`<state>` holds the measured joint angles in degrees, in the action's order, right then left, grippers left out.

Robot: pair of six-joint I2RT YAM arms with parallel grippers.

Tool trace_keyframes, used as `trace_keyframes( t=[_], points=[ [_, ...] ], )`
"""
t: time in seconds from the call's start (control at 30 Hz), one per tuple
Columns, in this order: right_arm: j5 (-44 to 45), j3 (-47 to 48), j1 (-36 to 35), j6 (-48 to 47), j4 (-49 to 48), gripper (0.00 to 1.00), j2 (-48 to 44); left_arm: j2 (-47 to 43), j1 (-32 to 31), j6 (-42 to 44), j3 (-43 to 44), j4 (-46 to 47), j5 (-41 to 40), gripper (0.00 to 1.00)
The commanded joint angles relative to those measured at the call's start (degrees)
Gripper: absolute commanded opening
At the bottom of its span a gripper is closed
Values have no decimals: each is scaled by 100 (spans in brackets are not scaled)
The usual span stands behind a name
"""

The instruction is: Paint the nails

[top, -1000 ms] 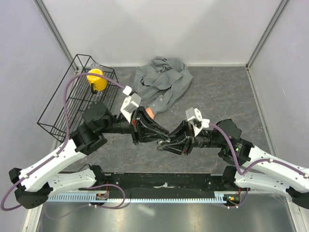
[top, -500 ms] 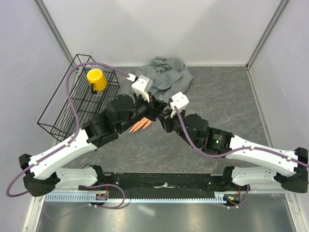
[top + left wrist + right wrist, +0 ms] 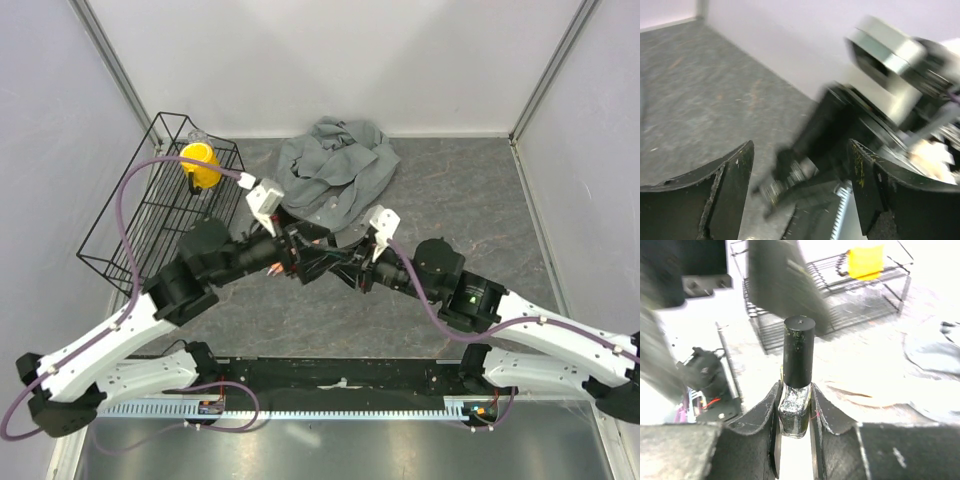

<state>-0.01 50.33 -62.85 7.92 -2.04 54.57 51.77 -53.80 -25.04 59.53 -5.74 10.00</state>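
Both grippers have slid a little toward the near edge since the frame before. The left gripper [image 3: 801, 155] has let go, and its 2 fingers now stand wide apart with nothing between them.

At the tabletop's left rear corner sits a black wire basket [image 3: 130, 215] with a yellow cup [image 3: 200, 165] in its far end. Just right of it, the left arm reaches in to the middle of the tabletop [image 3: 470, 190]. Its gripper lies over the mannequin hand [image 3: 276, 267], of which only a peach sliver shows from above. The nails are at that hand's fingertips, mid-tabletop just in front of the shirt, but they are too small and too covered to make out. Nose to nose with the left gripper, the right gripper [image 3: 795, 390] is clenched on a bottle [image 3: 799, 350]. It stands upright, black cap on top, its glassy body pinched between the 2 fingers. Behind both grippers, a crumpled grey shirt [image 3: 335, 165] lies at the centre of the far edge.

The tabletop is a mottled, stone-like dark grey. Plain pale walls [image 3: 330, 60] close 3 sides, with a metal post [image 3: 105, 50] in each far corner. Along the near edge runs a black base strip with a slotted pale rail [image 3: 340, 408], and the arm bases sit toward its ends. The left wrist view is blurred by motion.
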Motion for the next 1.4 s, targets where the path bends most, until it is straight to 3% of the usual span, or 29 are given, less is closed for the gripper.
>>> trace_keyframes(
  t=[0.0, 0.23, 0.43, 0.53, 0.57, 0.73, 0.87, 1.13, 1.23, 1.33, 1.37],
  points=[
    [-1763, -198, 378, 235, -437, 0, -376, -667, 45, 69, -195, 424, 1046, 82],
    [-3721, -409, 449, 876, -1156, 0, -622, -739, 264, -176, -407, 801, 2066, 80],
    [-4420, -576, 467, 1501, -2002, 0, -684, -545, 511, -1002, -714, 2057, 3349, 74],
    [-4411, -568, 484, 1537, -2002, 0, -640, -317, 511, -1284, -732, 2550, 3947, 72],
    [-4402, -576, 475, 1528, -2002, 0, -640, -229, 511, -1363, -732, 2656, 4166, 66],
    [-4235, -585, 493, 1449, -1932, 0, -596, -167, 511, -1364, -706, 2754, 4282, 59],
    [-4130, -498, 510, 1335, -1800, 0, -509, -79, 511, -1250, -627, 2657, 4370, 47],
    [-4051, -339, 511, 1098, -1598, 0, -368, 254, 511, -1197, -451, 2551, 4572, 42],
    [-3885, -278, 519, 888, -1361, 0, -376, 229, 511, -1065, -363, 2376, 4520, 30],
    [-3104, -146, 511, 624, -825, 0, -403, 228, 511, -662, -161, 1561, 4047, 10],
    [-2484, -111, 511, 527, -711, 0, -412, 228, 511, -425, -48, 1367, 3680, 2]
  ],
)
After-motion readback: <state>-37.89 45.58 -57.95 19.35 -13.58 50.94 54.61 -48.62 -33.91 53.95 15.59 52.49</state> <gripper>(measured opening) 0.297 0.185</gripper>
